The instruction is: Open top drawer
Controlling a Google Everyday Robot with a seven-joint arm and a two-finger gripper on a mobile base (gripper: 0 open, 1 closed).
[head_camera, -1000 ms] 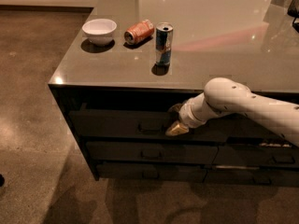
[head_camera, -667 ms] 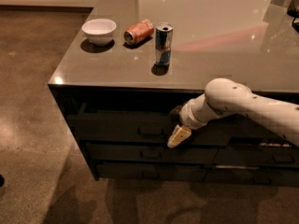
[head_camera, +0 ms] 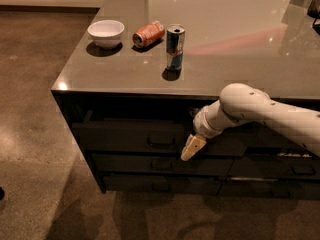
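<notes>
The glossy grey countertop [head_camera: 225, 44] caps the wide dark grey top drawer [head_camera: 125, 136], clearly pulled open. Below its front edge, the tan-tipped gripper [head_camera: 192, 148] hangs beside the small bar handle [head_camera: 161, 142], fully open; being off the handle, a pull could slip

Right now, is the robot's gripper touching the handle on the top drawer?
Apart. The camera view shows the gripper just right of the handle on the top drawer, with a strip of dark drawer front between them.
</notes>
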